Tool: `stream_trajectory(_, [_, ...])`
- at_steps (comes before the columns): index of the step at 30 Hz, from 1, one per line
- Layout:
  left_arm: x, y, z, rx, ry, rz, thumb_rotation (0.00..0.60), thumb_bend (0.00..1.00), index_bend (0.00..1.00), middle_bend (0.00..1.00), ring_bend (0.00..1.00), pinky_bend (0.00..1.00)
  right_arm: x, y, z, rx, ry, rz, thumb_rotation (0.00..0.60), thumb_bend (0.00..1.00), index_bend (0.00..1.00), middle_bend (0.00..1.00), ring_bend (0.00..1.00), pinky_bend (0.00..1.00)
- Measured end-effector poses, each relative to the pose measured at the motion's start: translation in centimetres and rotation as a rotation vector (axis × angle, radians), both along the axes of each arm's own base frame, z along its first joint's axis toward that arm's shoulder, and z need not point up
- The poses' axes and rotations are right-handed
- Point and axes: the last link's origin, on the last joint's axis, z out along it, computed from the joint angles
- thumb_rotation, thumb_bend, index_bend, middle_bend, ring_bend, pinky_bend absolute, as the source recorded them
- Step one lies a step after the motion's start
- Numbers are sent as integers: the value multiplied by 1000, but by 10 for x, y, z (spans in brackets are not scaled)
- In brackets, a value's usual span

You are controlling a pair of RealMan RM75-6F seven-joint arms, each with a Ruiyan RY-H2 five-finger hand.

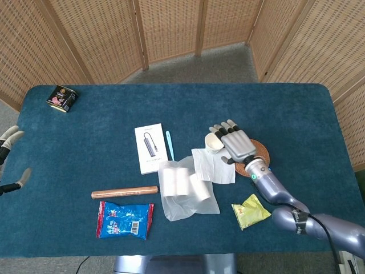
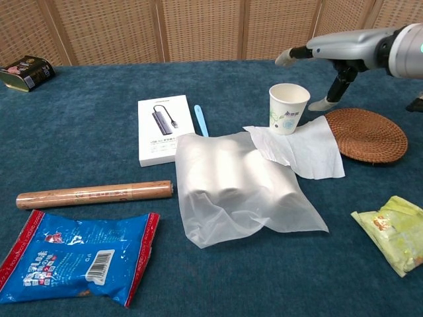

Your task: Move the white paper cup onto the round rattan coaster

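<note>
The white paper cup [image 2: 289,109] stands upright on the blue table, its base on a corner of a white tissue [image 2: 301,148]. To its right lies the round rattan coaster [image 2: 365,135], bare in the chest view. My right hand [image 2: 344,51] hovers open above and just right of the cup, fingers spread over the rim and thumb hanging beside it; it holds nothing. From the head view this right hand [image 1: 234,144] covers part of the cup [image 1: 212,142] and the coaster [image 1: 261,158]. My left hand [image 1: 7,149] is open at the table's far left edge.
A white box [image 1: 150,147] and blue stick [image 1: 169,144] lie left of the cup. A clear bag of white rolls [image 1: 185,188] sits in front, a brown roll [image 1: 124,192] and blue snack bag [image 1: 124,220] at front left, a green packet [image 1: 250,211] at front right, a tin [image 1: 61,97] far left.
</note>
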Motion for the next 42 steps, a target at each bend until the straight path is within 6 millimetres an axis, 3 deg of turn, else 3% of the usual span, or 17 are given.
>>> stream_trajectory(7, [-9, -5, 1, 6, -12, 26, 600, 476, 0, 0, 0, 0, 6, -16, -18, 33, 74, -17, 600, 333, 0, 0, 0, 0])
stream_trajectory(19, [-17, -13, -1, -4, -17, 52, 600, 476, 0, 0, 0, 0, -2, -27, -30, 54, 110, -67, 600, 347, 0, 0, 0, 5])
stream_trajectory(25, [-23, -18, -3, -7, -23, 75, 600, 476, 0, 0, 0, 0, -4, -30, -37, 52, 88, -88, 600, 358, 29, 33, 3, 177])
stream_trajectory(30, [-28, -20, -4, -10, -26, 89, 600, 476, 0, 0, 0, 0, -4, -34, -40, 33, 79, -86, 600, 373, 142, 137, 95, 311])
stream_trajectory(42, [-34, -23, -5, -9, -40, 97, 600, 476, 0, 0, 0, 0, -4, -35, -40, 11, 55, -93, 600, 393, 224, 209, 235, 394])
